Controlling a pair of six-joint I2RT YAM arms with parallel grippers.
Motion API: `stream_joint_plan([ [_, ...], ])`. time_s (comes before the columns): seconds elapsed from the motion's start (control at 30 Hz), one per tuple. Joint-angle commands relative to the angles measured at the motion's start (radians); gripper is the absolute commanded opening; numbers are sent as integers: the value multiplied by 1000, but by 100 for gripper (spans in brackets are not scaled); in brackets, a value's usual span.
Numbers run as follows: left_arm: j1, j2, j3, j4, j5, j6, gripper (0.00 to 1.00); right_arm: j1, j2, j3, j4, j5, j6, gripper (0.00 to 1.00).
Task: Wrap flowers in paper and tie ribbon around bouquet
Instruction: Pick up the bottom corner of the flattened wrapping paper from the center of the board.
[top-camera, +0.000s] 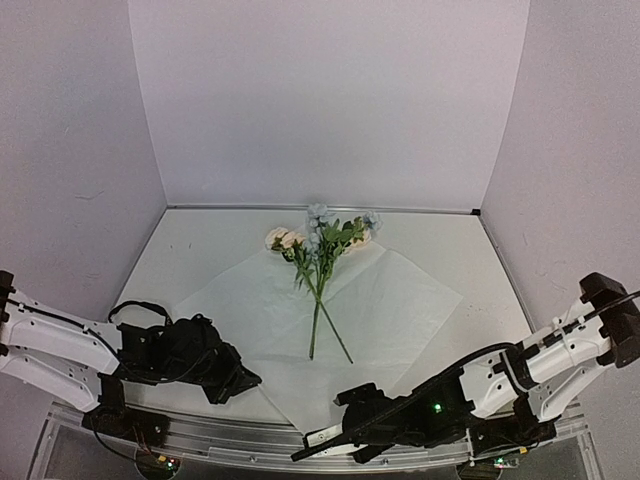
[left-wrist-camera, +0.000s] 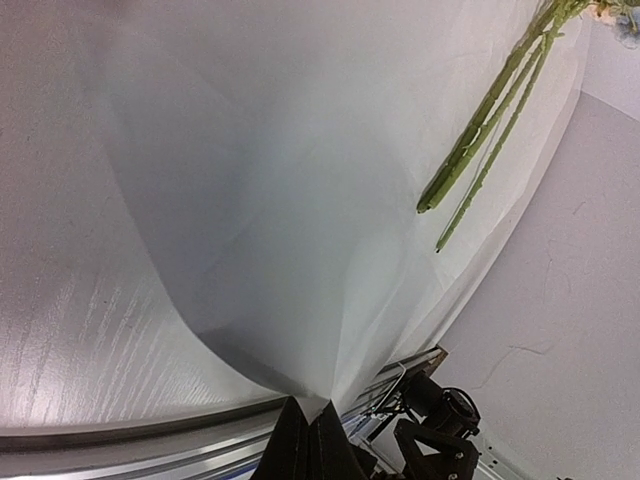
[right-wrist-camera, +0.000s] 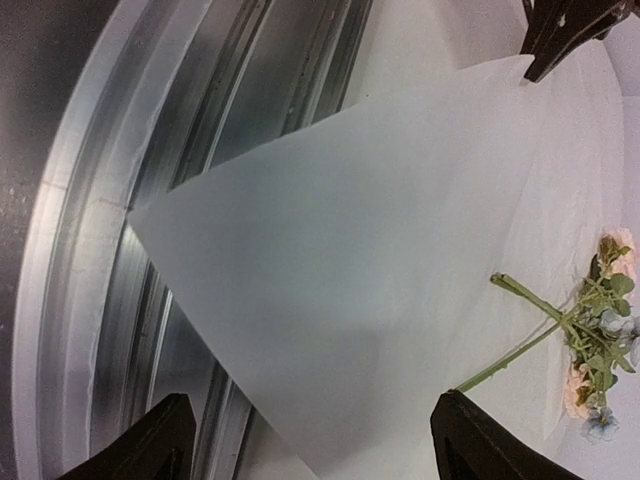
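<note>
Paper (top-camera: 390, 310): spread as a diamond on the table (top-camera: 200, 250), its near corner reaching over the metal rail (right-wrist-camera: 90, 250).

Flowers (top-camera: 320, 255): lying on the paper's middle, stems pointing toward its near corner, blooms at its far corner.

Left gripper (left-wrist-camera: 305, 428): fingers pressed together, pinching the paper's near-left edge; the sheet rises in a fold from that point.

Right gripper (right-wrist-camera: 312, 400): fingers spread wide, one on either side of the paper's near corner. Whether they touch the sheet cannot be told.
</note>
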Motion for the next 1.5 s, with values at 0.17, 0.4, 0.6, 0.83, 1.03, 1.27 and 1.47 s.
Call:
stream_joint_plan([
  [0.17,-5,-53,-29,42,-19,-44,0,51,65,53,112,140,-23,81],
  [0.4,-3,-102,-44,32,-34,-65,0,86,66,42,118,198,-25,84],
  [0.6,-4,-116,-47,34,-38,-72,0,101,77,56,126,234,16,84],
  [0.83,-4,-112,-48,39,-36,-77,0,128,90,73,132,240,73,82],
  [1.03,-3,-113,-50,43,-38,-80,0,154,76,58,131,249,128,82],
  [1.27,-3,-113,-48,51,-37,-81,0,163,125,105,140,277,177,82],
  [1.47,-4,-120,-51,47,-36,-84,0,163,182,148,183,351,188,69],
])
